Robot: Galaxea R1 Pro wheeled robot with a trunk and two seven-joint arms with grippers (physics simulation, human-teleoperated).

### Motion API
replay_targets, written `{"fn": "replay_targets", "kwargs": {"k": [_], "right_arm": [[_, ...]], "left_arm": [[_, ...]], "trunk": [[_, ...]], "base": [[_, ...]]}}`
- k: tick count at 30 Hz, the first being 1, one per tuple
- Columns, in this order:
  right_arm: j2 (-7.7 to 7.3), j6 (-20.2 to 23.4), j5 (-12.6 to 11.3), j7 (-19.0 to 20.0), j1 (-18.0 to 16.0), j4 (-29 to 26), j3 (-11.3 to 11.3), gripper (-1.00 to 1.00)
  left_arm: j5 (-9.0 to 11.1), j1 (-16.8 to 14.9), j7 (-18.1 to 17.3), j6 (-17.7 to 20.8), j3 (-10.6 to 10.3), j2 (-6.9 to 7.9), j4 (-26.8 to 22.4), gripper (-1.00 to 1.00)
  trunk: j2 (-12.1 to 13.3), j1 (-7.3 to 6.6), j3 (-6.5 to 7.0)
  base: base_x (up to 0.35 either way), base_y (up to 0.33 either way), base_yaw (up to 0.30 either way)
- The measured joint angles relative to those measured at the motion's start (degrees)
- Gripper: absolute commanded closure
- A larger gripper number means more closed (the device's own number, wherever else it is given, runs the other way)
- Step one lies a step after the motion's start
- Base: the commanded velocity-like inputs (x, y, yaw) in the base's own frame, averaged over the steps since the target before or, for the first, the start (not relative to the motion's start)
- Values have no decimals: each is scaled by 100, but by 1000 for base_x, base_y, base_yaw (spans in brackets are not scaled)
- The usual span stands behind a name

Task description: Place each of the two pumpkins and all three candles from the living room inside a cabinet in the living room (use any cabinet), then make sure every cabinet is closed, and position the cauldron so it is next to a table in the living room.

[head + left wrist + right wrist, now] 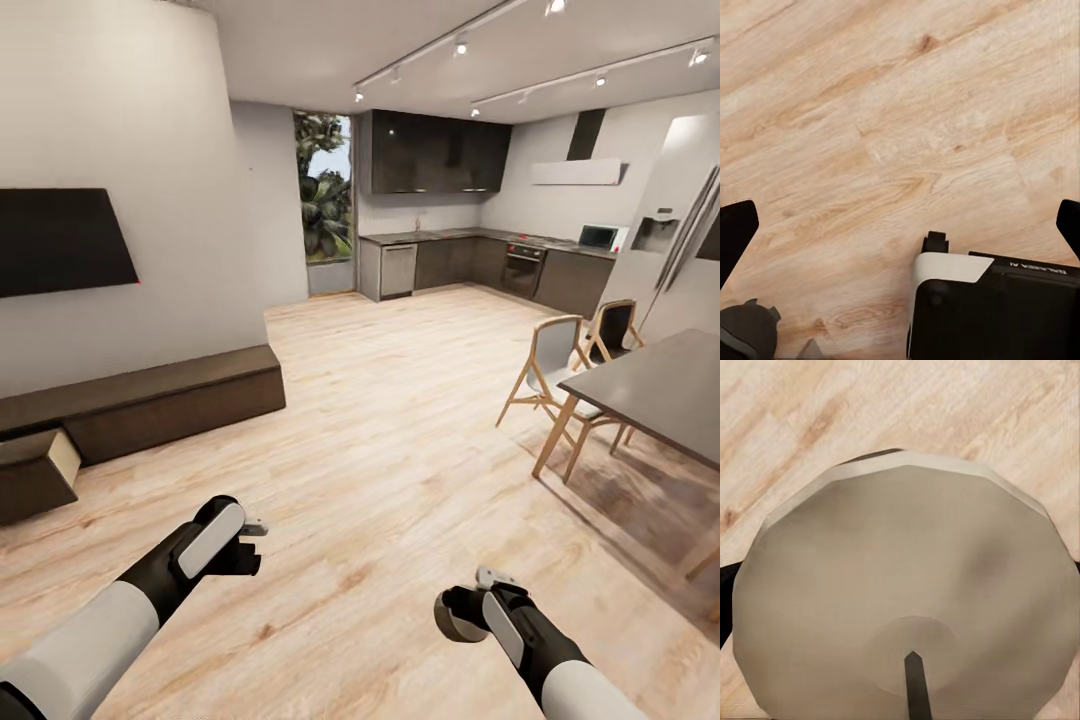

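One candle (907, 600) clamped in the right gripper (470, 610) — stubby, rigid, probably light; best held across its sides. Left gripper (245, 545) spread, empty; cabinet (140, 400) at ten o'clock.

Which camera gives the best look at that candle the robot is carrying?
The right wrist view: the candle shows large, its beige top and dark wick plain. The head view shows it small and grey, in the right gripper. The left wrist view looks down at floor planks.
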Motion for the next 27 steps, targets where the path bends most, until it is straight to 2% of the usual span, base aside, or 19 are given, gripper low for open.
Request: {"fn": "replay_targets", "kwargs": {"k": [27], "right_arm": [[12, 0, 5, 0, 4, 0, -2, 100]], "left_arm": [[0, 0, -9, -2, 0, 5, -13, -100]], "trunk": [[0, 0, 0]], "base": [[0, 0, 279]]}}
